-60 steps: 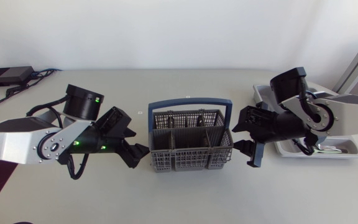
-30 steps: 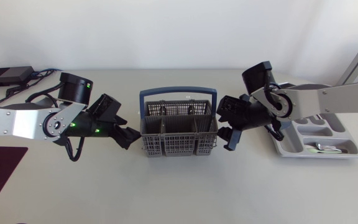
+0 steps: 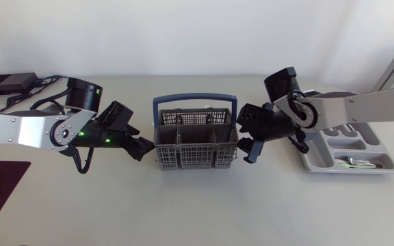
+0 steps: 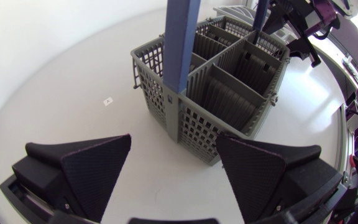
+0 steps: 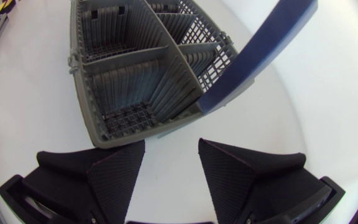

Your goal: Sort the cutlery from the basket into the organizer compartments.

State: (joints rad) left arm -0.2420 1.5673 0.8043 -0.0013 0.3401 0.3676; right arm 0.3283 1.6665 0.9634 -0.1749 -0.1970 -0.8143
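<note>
Both arms have shifted left along with the basket [image 3: 195, 158]; left gripper [image 3: 142, 147] and right gripper [image 3: 247, 149] flank it, fingers apart.

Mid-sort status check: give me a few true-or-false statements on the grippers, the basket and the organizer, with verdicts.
1. The left gripper and the right gripper are both open and hold nothing. True.
2. The basket has its blue handle folded down flat. False: the handle stands upright over the basket.
3. The left gripper is shut on the basket's wall. False: its fingers are spread, just short of the basket's end, with bare table between.
4. Some cutlery lies in the organizer. True.
</note>
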